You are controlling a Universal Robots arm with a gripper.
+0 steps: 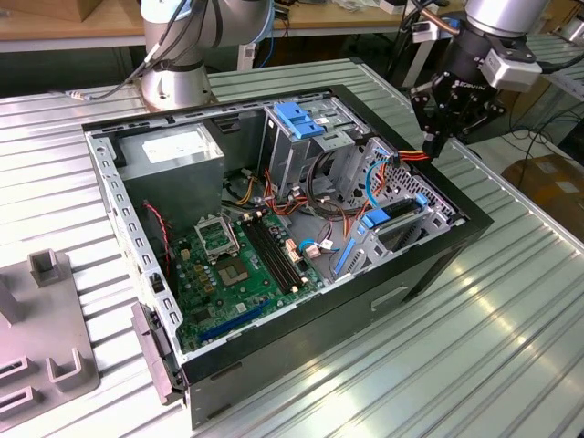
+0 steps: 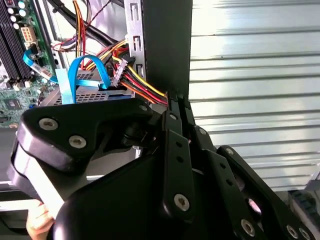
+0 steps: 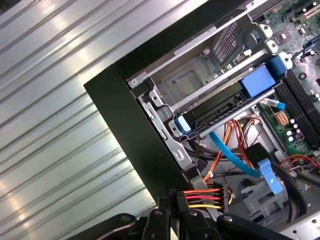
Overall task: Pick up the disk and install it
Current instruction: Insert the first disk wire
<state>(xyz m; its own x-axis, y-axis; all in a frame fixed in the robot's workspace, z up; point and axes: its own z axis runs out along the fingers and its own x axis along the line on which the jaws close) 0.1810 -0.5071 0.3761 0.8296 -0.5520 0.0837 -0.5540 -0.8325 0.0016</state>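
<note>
The disk (image 1: 402, 213) lies flat in the drive bay at the open computer case's corner on the exterior view's right. A blue rail frames it and a light-blue latch block (image 1: 376, 217) sits beside it. In the first wrist view the disk (image 3: 215, 106) is a dark slab under a metal bar. My gripper (image 1: 435, 144) hangs over the case rim just behind that bay. Its fingers are shut, and the red, yellow and orange wires of a power cable (image 3: 202, 196) run straight into the fingertips (image 3: 172, 200). Both wrist views show this, with the gripper (image 2: 176, 97) at the wires' end.
The case (image 1: 429, 265) lies open on a ribbed metal table (image 1: 493, 347), showing the motherboard (image 1: 242, 265) and a grey power supply box (image 1: 173, 155). A blue data cable (image 2: 82, 67) loops near the bay. Another arm's base (image 1: 173, 78) stands behind. A grey fixture (image 1: 50, 338) is at the left.
</note>
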